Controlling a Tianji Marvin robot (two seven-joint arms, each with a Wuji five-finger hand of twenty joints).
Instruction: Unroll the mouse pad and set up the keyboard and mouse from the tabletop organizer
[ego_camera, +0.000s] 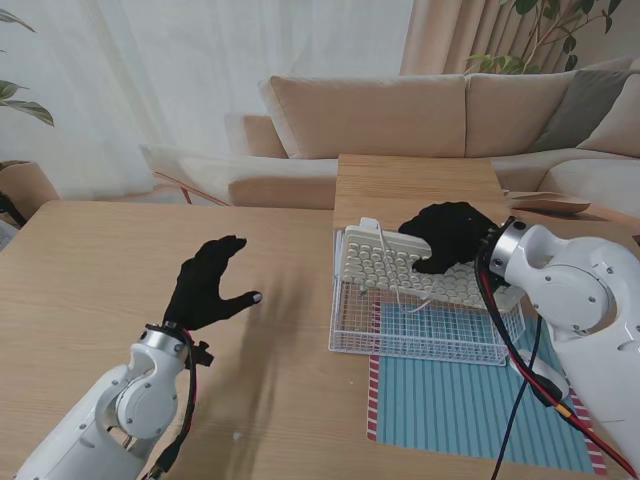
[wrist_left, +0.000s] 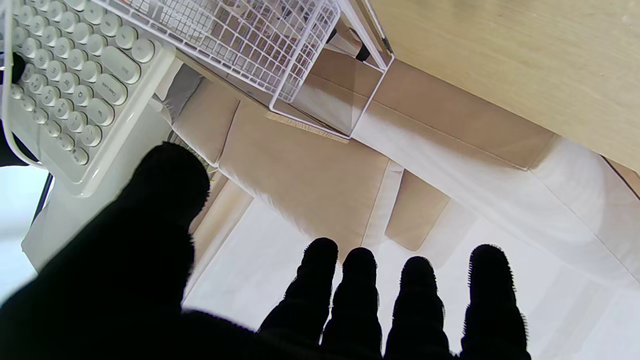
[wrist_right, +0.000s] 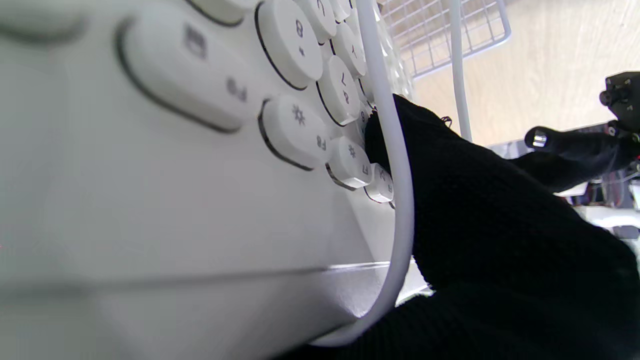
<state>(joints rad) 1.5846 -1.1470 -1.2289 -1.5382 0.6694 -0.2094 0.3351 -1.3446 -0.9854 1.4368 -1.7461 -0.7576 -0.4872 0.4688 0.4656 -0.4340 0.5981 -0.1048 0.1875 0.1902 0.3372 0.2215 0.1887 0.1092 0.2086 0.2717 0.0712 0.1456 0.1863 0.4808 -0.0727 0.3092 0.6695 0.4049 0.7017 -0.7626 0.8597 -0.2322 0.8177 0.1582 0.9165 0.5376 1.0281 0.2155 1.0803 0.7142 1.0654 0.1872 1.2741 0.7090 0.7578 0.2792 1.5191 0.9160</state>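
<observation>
Keyboard (ego_camera: 415, 268), cream, was held tilted atop the wire organizer (ego_camera: 425, 330) near the worktop's right edge, clasped by the right hand (ego_camera: 450, 238); left hand (ego_camera: 208, 285) was spread empty; a level, cable-clear lift was advised.

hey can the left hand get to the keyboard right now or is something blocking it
Probably yes. The left hand is open over bare table, and nothing stands between it and the keyboard, which sticks up out of the wire basket. The right hand already grips it around the middle of its back edge, but the left end is free.
</observation>
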